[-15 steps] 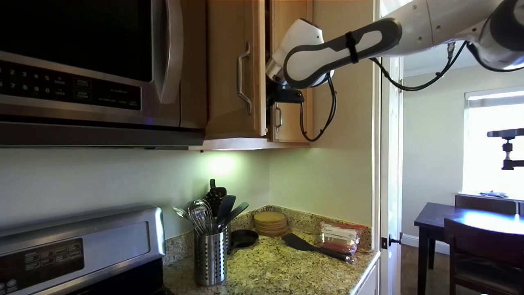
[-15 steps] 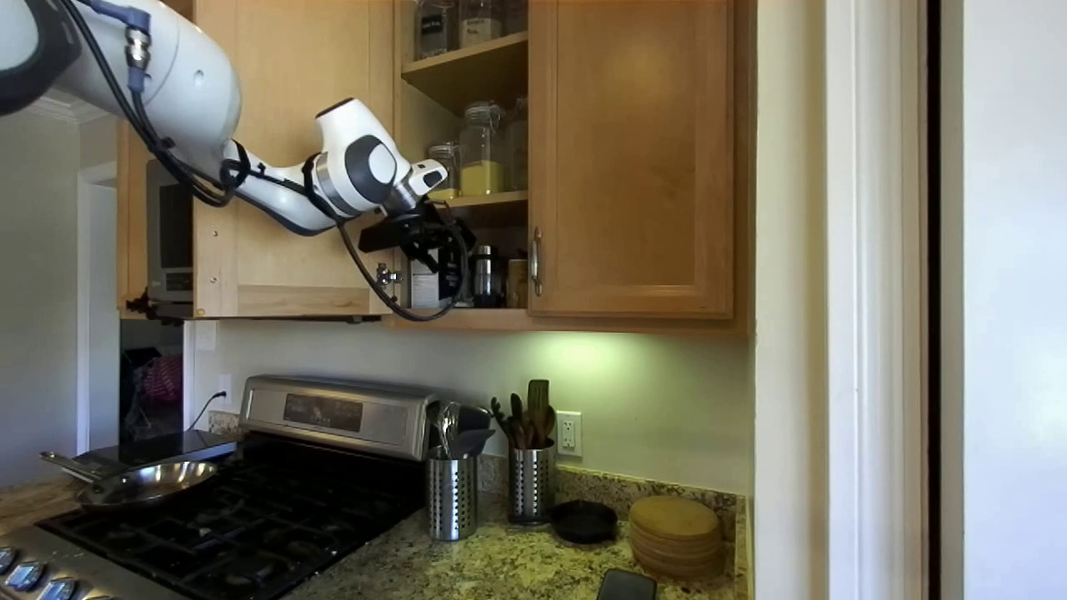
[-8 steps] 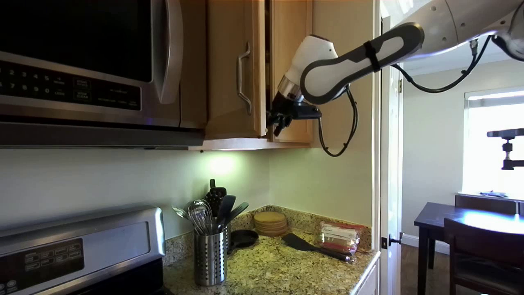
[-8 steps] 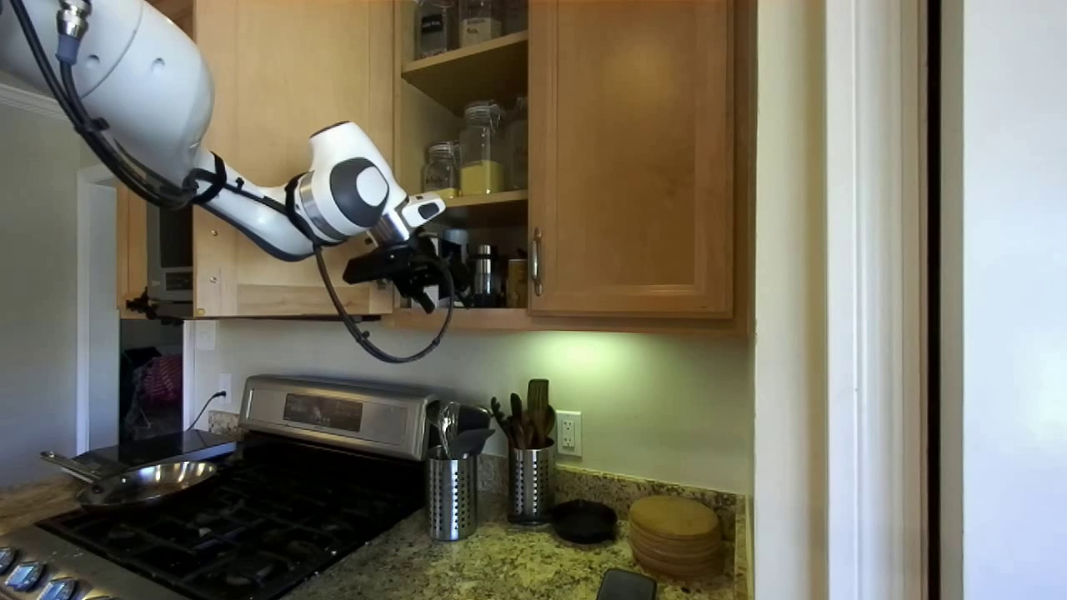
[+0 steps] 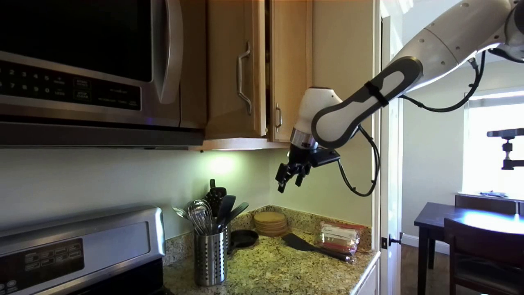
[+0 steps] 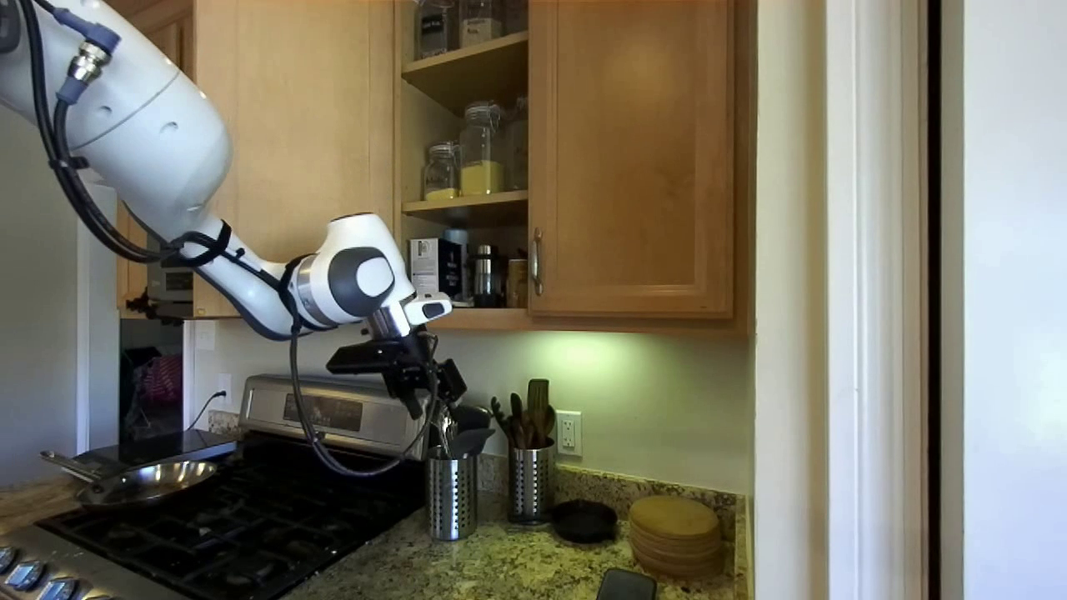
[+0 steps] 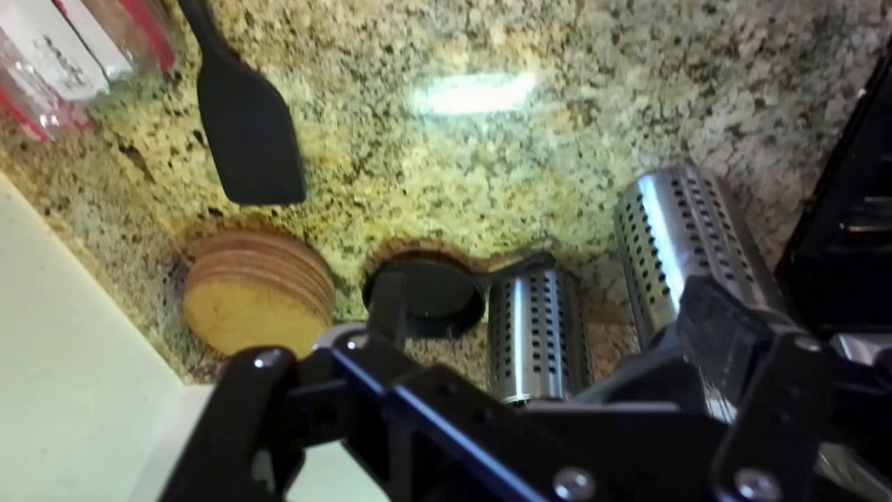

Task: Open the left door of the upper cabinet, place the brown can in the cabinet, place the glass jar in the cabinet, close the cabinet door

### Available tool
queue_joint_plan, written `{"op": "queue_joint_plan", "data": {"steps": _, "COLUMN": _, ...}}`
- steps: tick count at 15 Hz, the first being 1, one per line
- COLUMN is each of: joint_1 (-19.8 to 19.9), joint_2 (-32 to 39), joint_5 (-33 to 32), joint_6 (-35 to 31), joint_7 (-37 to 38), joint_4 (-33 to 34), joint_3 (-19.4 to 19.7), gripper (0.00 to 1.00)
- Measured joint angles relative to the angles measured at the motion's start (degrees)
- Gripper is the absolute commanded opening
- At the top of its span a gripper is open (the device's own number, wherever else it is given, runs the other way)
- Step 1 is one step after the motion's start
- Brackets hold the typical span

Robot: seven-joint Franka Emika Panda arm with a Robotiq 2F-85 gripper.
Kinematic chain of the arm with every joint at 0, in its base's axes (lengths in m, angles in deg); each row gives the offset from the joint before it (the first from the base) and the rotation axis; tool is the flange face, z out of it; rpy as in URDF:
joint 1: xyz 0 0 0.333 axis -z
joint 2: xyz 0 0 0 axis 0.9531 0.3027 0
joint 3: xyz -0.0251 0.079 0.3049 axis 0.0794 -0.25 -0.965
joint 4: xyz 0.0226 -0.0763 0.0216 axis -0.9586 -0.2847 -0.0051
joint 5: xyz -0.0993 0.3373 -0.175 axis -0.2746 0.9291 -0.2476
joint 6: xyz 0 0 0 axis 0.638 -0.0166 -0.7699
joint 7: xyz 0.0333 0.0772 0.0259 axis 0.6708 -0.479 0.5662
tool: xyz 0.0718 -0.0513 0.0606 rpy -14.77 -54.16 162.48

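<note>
Over the last second the arm (image 6: 358, 275) has dropped away from the lower opening of the upper cabinet (image 6: 500, 319) — the white-and-black box (image 6: 435, 267) it was covering now shows plainly. Gripper (image 5: 290, 184) hangs in free air below the cabinet, above the counter (image 5: 262, 270); jaws spread wide, nothing between them. In the wrist view they come in from the bottom edge, a perforated holder (image 7: 536, 335) showing beyond the gap. Left door (image 6: 308, 125) stands swung out at upper left of an exterior view, not shifted by the retreat. What looks like the brown can (image 6: 517, 283) sits low inside the cabinet, near mid-frame, dim, so identity not certain; gripper is below it and to its left in that frame, well apart. Glass jar: more than one shows on the open cabinet's shelves. Reading of it: opening is done and one placing at least seems finished; closing is not. Either the arm is off to fetch the jar or it is clearing room to bring the door round — these frames do not settle which.
</note>
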Motion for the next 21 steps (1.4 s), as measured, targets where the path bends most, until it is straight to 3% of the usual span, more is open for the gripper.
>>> {"op": "queue_joint_plan", "data": {"steps": 4, "joint_1": 1.95, "joint_2": 2.78, "joint_5": -3.38, "joint_6": -0.53, "joint_7": 2.52, "joint_4": -2.53, "joint_3": 0.66, "gripper": 1.0}}
{"op": "queue_joint_plan", "data": {"steps": 14, "joint_1": 1.92, "joint_2": 2.77, "joint_5": -2.13, "joint_6": -0.6, "joint_7": 1.63, "joint_4": -3.0, "joint_3": 0.52, "gripper": 1.0}}
{"op": "queue_joint_plan", "data": {"steps": 18, "joint_1": 1.89, "joint_2": -1.13, "joint_5": 1.07, "joint_6": -2.91, "joint_7": -3.32, "joint_4": -8.01, "joint_3": 0.3, "gripper": 1.0}}
{"op": "queue_joint_plan", "data": {"steps": 21, "joint_1": 1.43, "joint_2": -8.36, "joint_5": 4.23, "joint_6": -3.37, "joint_7": -7.61, "joint_4": -14.38, "joint_3": -0.65, "gripper": 1.0}}
